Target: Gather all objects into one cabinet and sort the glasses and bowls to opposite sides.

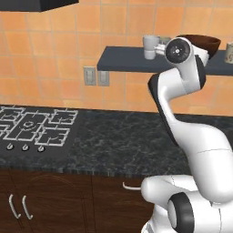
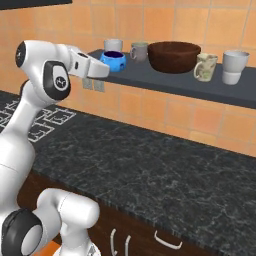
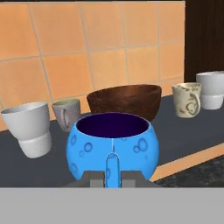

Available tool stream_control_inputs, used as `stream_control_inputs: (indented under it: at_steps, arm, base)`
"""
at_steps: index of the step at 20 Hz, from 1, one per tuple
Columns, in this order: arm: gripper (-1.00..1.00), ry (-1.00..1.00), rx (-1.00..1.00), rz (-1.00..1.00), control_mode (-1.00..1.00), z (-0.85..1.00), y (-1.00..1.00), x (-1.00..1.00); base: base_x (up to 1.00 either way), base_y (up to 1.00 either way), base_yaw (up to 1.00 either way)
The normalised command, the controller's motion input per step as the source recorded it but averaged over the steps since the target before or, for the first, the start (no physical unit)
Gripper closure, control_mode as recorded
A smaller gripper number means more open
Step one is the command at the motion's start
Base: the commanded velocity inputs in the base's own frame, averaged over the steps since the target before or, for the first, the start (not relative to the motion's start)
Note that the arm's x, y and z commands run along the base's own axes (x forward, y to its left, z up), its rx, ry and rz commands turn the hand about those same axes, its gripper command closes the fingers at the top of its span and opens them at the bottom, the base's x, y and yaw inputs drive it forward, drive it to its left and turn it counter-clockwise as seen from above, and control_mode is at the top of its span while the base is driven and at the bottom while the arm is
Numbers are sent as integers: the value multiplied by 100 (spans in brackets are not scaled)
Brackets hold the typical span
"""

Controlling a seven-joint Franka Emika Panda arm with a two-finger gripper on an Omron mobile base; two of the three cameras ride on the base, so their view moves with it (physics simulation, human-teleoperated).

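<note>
- I have the blue bowl [image 3: 111, 146] pinched by its handle; the gripper [image 3: 112, 177] is nearly closed, its fingers [image 3: 92, 179] set narrow on either side of the handle at the bottom of the hand view.
- In the right base view the blue bowl [image 2: 113, 60] sits at the left end of the shelf [image 2: 175, 82], its base at or just over the board; I cannot tell whether it touches.
- The brown bowl [image 2: 173, 55] stands just beyond the blue one, to its right, near the middle of the shelf and close to the tiled wall [image 2: 165, 22].
- Two pale cups are on the left part of the board: a white cup [image 3: 29, 127] far left, and a grey mug [image 3: 66, 113] between it and the brown bowl.
- Right of the brown bowl stands the beige patterned mug [image 2: 206, 66], then another white cup [image 2: 234, 66] near the shelf's right end.
- My arm [image 2: 45, 75] reaches up from the lower left of the right base view to the shelf's left end.
- Below the shelf lies the dark stone counter [image 2: 150, 165], with the hob [image 1: 32, 125] to its left and two wall sockets [image 1: 96, 76] under the board.
</note>
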Motion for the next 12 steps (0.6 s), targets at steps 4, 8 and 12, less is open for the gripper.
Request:
stream_control_inputs:
  at_steps: [4,8,12]
  arm:
    - [100,7,-9,3,-100,-6,0,9]
    - [100,2,-5,3,-100,-8,0,19]
    - [100,0,0,2,-100,-21,0,24]
  base:
    - [0,0,0]
    - [0,0,0]
    - [0,0,0]
